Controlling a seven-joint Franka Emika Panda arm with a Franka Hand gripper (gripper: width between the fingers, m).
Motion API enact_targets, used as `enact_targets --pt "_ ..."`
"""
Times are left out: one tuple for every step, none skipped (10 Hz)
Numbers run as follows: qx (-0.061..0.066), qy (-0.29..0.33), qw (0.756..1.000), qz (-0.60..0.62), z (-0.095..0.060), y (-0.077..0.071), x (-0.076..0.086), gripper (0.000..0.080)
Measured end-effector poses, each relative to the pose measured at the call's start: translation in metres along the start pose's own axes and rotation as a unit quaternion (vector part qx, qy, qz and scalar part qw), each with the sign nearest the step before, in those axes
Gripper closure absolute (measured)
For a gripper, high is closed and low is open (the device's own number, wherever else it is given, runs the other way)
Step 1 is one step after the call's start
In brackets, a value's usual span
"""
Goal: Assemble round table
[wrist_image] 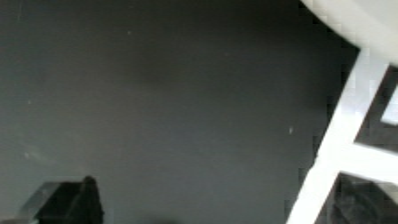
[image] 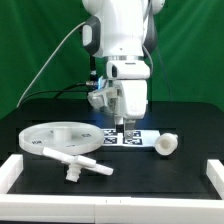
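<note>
Behind the black table (image: 150, 172), a plain green backdrop (image: 35, 35).

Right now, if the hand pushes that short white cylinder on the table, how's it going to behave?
The short cylinder seems to lie on its side, so a push would probably roll it across the black table. It looks like hard white plastic, so it is likely stiff and light. Its smooth curved wall may slip in the hand.

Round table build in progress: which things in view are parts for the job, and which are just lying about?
Job parts: large round disc, cross-shaped foot, short thick cylinder.
Not parts: marker board, low white border wall.
</note>
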State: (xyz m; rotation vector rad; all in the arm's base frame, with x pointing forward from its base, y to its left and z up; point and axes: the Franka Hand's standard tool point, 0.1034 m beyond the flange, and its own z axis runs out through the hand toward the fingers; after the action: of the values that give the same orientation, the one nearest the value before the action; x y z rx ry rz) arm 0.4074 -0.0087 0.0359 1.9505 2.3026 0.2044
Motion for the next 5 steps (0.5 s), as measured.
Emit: enact_targets --pt "-0.001 -0.001 1.0 0.024 0.0 0.001 -0.001 0.0151" --pt "0.0 -0.001 0.999 0.05 0.0 0.0 -0.002 0.0151" --pt "0.005 -0.009 0.997 0.078 -0.001 -0.002 -0.015 0.0151" --pt "0.011 -0.022 0.991 0.129 -0.008 -0.008 -0.047 0.0151" --pt "0.017 -0.036 0.98 0.194 -0.018 -0.013 -0.077 0.0151"
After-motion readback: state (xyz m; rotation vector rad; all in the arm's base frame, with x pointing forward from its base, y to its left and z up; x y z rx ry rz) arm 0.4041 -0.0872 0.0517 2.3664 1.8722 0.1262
